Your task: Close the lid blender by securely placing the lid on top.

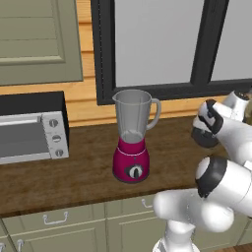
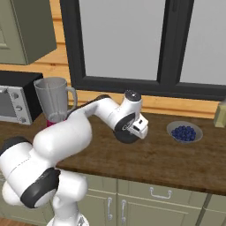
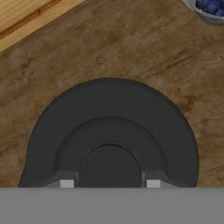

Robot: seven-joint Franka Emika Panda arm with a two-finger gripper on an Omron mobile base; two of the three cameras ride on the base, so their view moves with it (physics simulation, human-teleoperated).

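No text, label, brand, number or sign can be read anywhere in these pictures. The blender (image 1: pixel 132 142) has a plain magenta base with a black dial and no lettering that can be made out. The toaster oven (image 1: pixel 32 129) shows three round knobs on its silver panel, but any marks around them are too small and blurred to read. The lid (image 3: pixel 111 135) is plain black, with no print on it. The bowl of blue berries (image 2: pixel 184 132) and the wooden desk (image 2: pixel 176 161) bear no writing.
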